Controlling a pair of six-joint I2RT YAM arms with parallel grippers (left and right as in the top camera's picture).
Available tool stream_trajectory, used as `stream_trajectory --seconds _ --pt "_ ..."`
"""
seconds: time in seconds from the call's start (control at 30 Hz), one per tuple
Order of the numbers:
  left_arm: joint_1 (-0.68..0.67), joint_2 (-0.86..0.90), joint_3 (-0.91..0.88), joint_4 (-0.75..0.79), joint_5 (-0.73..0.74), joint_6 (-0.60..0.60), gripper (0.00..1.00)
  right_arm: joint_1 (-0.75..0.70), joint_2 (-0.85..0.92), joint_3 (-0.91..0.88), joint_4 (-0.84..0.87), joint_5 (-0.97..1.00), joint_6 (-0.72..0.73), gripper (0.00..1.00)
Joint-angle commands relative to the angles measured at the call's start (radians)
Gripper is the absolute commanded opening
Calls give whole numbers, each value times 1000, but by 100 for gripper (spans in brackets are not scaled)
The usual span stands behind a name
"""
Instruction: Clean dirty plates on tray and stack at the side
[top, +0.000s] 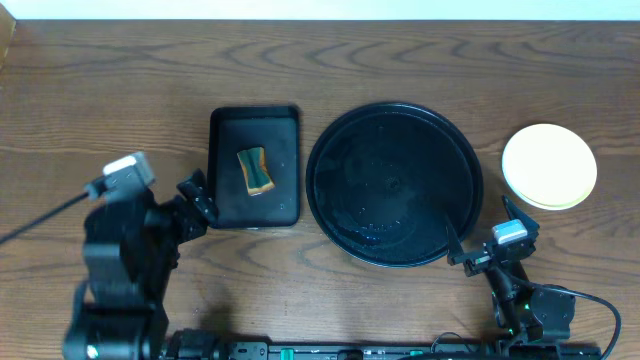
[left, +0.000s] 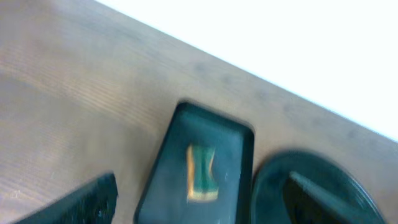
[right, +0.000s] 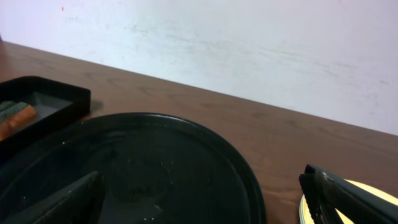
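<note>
The right claw (top: 478, 215) is hanging spread wide and empty, low over the near right rim of the tray (top: 312, 185). One finger is reaching over the tray and the other over bare desk (top: 100, 90).

Just right of it and a little farther off, the plates (top: 549, 166) are sitting in a stack on the desk, apart from the tray, with the pale yellow one on top. From above I cannot tell how many are lying beneath it. Probably all of them, since the tray is showing only a wet sheen.

The left claw (top: 200, 200) is also standing open, holding nothing, at the near left corner of the small tray (top: 280, 140), where the sponge (top: 256, 170) is lying.

The plates are looking glossy, stiff and light. I judge them slippery, more so if damp, and apt to chip when dropped. The flat face is offering no purchase, so the near rim is the place to pinch, one finger over and one under. A sideways nudge is likely to slide the stack.
</note>
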Motion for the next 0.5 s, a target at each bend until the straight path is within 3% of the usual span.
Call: stream_trajectory --seconds 0.0,0.2,0.47 --pt "16 -136 -171 164 -8 23 86 7 -6 -5 1 6 -7 99" --pt "16 -372 -463 476 -8 32 86 7 -6 -5 1 6 -7 99" --pt "16 -603 -696 554 -8 51 86 7 -6 -5 1 6 -7 99"
